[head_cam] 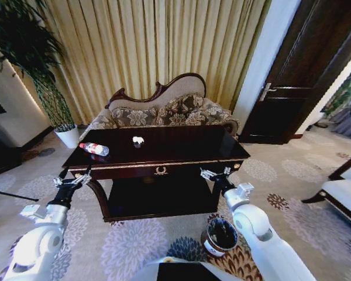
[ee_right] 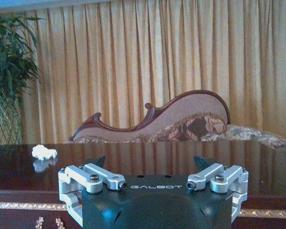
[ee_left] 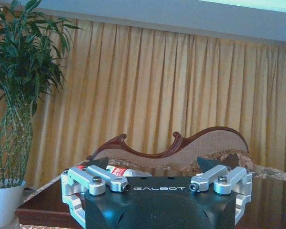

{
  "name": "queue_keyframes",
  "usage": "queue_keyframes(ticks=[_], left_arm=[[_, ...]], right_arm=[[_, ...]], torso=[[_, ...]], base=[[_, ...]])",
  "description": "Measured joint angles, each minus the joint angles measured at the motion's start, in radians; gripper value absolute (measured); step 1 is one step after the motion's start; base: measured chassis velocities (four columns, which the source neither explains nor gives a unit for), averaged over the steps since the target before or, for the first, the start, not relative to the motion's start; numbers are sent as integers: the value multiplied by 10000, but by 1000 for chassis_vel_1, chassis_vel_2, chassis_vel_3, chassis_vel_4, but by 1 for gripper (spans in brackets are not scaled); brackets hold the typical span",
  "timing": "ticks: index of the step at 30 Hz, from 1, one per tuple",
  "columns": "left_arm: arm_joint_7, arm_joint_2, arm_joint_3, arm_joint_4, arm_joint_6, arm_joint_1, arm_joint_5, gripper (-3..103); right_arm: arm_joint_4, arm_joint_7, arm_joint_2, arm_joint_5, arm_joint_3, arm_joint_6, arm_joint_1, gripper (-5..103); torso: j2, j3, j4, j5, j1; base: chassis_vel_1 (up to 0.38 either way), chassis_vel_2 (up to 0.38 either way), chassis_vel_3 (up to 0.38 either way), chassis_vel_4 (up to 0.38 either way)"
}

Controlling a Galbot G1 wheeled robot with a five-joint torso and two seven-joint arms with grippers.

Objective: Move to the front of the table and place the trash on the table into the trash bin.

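Trash on table [head_cam: 181,153]: bottle [head_cam: 94,148] near left end, white scrap [head_cam: 138,140] mid-back. Bin [head_cam: 220,235] on floor, front right. Left gripper [head_cam: 71,180] and right gripper [head_cam: 215,174] released, empty, short of front edge. Best approach bottle from above, across its length. Orange piece not made out.

The right gripper [ee_right: 150,164], jaws spread, faces the table [ee_right: 181,157], a white crumpled scrap [ee_right: 44,152] lying on top.

The desk [head_cam: 181,153] top is mostly bare: only a bottle [head_cam: 94,148] near its left end and a white scrap [head_cam: 138,140] toward the back. A sofa [head_cam: 164,111] stands close behind it.
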State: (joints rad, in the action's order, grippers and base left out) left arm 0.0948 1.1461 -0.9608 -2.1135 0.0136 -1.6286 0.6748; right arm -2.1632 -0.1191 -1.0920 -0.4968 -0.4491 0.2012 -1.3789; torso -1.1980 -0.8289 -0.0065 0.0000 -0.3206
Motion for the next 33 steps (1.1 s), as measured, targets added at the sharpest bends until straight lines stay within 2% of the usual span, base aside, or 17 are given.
queue_keyframes(ticks=[21, 33], left_arm=[[-61, 109, 150, -432, 350, 80, -257, 100], [-67, 151, 226, -417, 366, 107, -290, 100]], right_arm=[[-49, 3, 82, 426, -9, 170, 110, 100], [-368, 3, 68, 811, 132, 181, -294, 100]], torso=[[-1, 1, -2, 0, 2], [0, 0, 0, 0, 0]], base=[[-3, 3, 5, -2], [-121, 121, 118, -117]])
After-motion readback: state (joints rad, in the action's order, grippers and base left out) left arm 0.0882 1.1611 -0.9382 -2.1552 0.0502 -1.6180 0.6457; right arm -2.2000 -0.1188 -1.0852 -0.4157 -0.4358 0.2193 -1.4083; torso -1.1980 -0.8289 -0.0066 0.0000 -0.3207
